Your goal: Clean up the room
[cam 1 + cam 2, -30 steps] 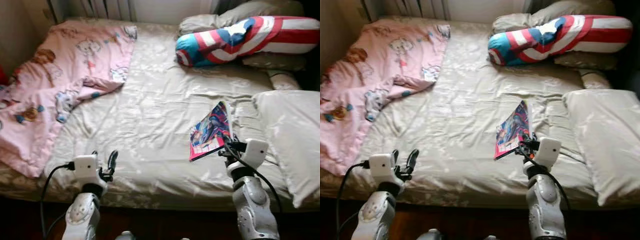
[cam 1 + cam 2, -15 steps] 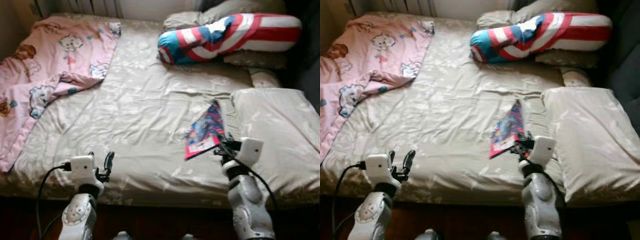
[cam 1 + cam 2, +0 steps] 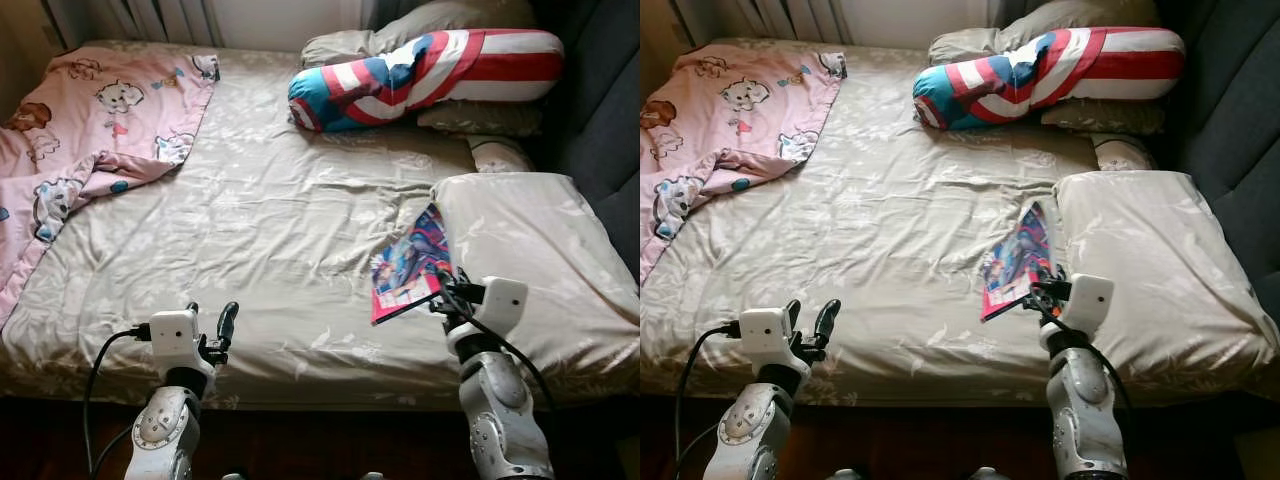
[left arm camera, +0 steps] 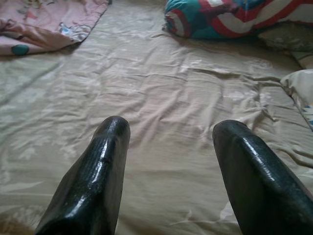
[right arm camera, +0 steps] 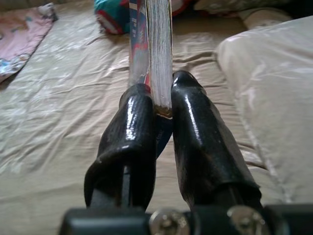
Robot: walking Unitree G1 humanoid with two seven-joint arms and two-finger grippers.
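While the right arm reaches forward over the bed's (image 3: 270, 240) near edge, the right hand (image 3: 445, 292) pinches a comic book (image 3: 410, 265) by its lower edge, tilted beside the beige pillow (image 3: 520, 250). Left hand (image 3: 215, 325) hovers spread wide, holding nothing.

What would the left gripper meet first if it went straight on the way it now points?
The left gripper is open and points across the bare bedsheet. Going straight on, it would likely reach the striped pillow at the far side first, though depth is hard to judge.
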